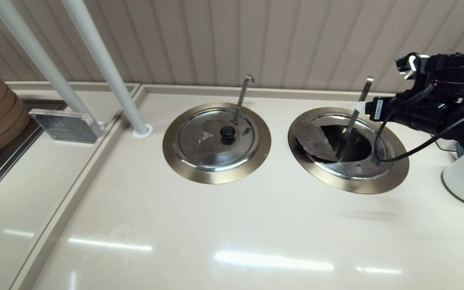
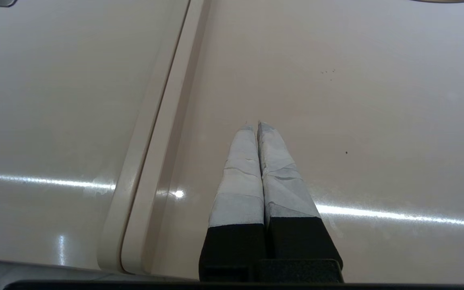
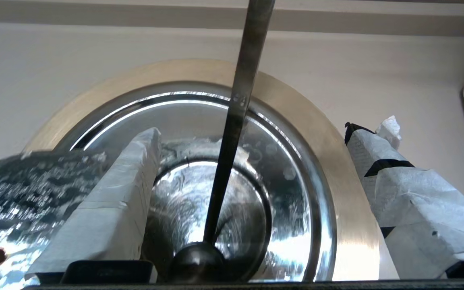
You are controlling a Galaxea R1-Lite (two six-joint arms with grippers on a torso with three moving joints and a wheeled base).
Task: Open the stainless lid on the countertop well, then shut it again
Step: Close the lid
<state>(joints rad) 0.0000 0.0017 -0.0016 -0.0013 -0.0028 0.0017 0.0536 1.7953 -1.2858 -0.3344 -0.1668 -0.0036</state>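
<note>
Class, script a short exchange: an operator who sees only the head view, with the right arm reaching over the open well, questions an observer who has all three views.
Operator: The arm hides the right gripper. Is it open?
Observer: Yes. The right gripper is open above the well, with the ladle handle standing between its fingers.
Operator: I can't see the left gripper at all. Where is it?
Observer: The left gripper is shut, above the countertop beside a raised seam.
</note>
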